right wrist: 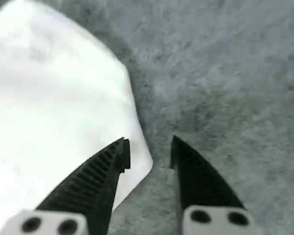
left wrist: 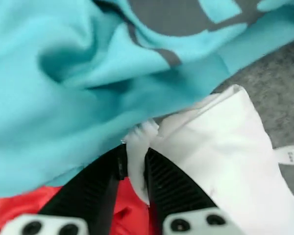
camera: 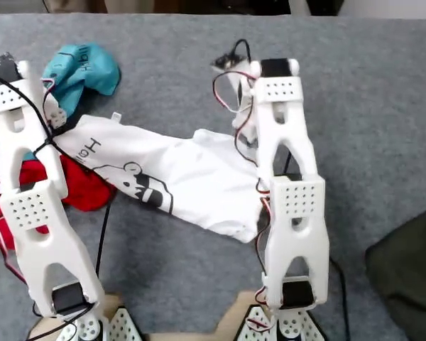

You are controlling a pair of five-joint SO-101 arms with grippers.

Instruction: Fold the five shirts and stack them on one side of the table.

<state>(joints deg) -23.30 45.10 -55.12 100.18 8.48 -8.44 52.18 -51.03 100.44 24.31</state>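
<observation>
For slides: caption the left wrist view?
Left end effector shut on white shirt edge, beside teal shirt and red shirt.

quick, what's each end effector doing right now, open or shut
Left end effector: shut on the white printed cloth shirt.
Right end effector: open at that shirt's edge, holding nothing.

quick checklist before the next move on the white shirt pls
1. Left jaws on white shirt: ok, shut on its edge.
2. Right jaws: not ok, open, astride the shirt's far edge over the table.
3. White shirt flat: not ok, rumpled.
4. Teal shirt clear: not ok, bunched against the left jaws.
5. Red shirt clear: not ok, touches the white shirt.
6. Dark green shirt clear: ok, lies apart.
</observation>
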